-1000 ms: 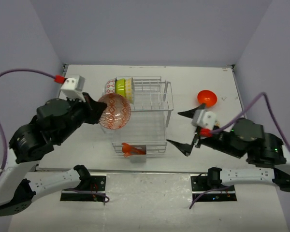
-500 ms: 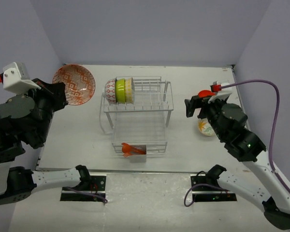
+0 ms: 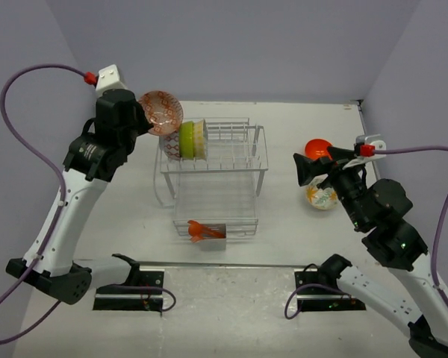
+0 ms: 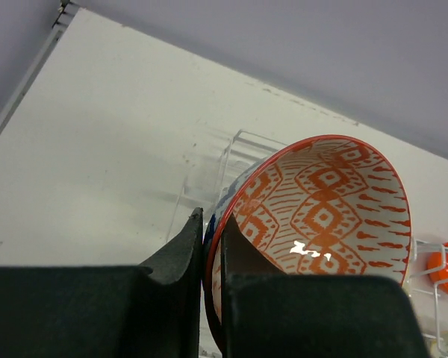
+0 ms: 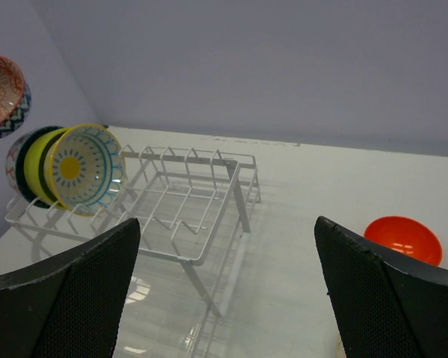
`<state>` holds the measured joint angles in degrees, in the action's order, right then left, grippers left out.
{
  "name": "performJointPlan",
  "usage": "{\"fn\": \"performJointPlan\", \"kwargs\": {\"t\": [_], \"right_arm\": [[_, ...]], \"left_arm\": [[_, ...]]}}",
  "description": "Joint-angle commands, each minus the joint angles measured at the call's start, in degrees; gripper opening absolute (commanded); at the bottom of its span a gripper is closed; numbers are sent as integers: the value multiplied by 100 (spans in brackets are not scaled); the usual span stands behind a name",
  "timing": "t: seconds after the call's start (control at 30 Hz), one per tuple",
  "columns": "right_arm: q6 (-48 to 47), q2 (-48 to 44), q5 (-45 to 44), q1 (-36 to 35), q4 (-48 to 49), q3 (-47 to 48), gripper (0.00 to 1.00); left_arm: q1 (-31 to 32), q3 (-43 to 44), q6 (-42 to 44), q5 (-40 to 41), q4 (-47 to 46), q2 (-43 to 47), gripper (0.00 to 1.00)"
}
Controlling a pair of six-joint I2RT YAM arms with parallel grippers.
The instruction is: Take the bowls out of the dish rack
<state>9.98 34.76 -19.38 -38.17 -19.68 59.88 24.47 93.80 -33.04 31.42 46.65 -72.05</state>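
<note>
We note dish rack (image 3: 231,186) mid-table (image 3: 299,119). Three bowls (image 3: 185,139) on edge at its upper left end. Fourth bowl (image 3: 161,112) above them, in left gripper (image 3: 143,118). Right of rack: far bowl (image 3: 319,150) behind near bowl (image 3: 319,198). Utensils (image 3: 198,230) in front holder.

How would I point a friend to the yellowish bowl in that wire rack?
Find the central white dish rack. On its upper shelf bowls stand on edge at the left end; the cream-yellow bowl is the rightmost. Unlike the lime green bowl beside it, its inside shows blue rings around a yellow centre.

The left gripper (image 4: 211,225) high up, pinched on a bowl (image 4: 321,201) rim; the right gripper (image 5: 225,224) lower, spread wide.
</note>
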Motion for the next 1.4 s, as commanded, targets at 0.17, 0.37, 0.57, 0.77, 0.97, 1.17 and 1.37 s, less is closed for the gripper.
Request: {"fn": "performJointPlan", "kwargs": {"t": [0.17, 0.37, 0.57, 0.77, 0.97, 1.17, 1.37], "right_arm": [[13, 232, 329, 12, 157, -99, 99], [-22, 206, 426, 20, 175, -178, 99], [-22, 197, 742, 20, 263, -319, 99], [-22, 92, 1049, 12, 272, -415, 99], [13, -84, 1348, 12, 307, -442, 99], [275, -128, 1929, 12, 430, -521, 99], [653, 599, 2325, 12, 544, -398, 99]], "left_arm": [[-1838, -641, 157, -1828, -1375, 420, 0], [-3719, -1774, -272, -3034, -2341, 17, 0], [-3792, -2989, -887, -2844, -3679, -598, 0], [-3792, -3798, -1257, -2659, -4417, -1408, 0], [-3774, -4510, -1459, -2396, -5043, -1698, 0], [-3783, -4959, -1522, -1991, -5228, -1830, 3], [-3783, -5029, -1662, -1894, -5079, -1646, 35]]}}
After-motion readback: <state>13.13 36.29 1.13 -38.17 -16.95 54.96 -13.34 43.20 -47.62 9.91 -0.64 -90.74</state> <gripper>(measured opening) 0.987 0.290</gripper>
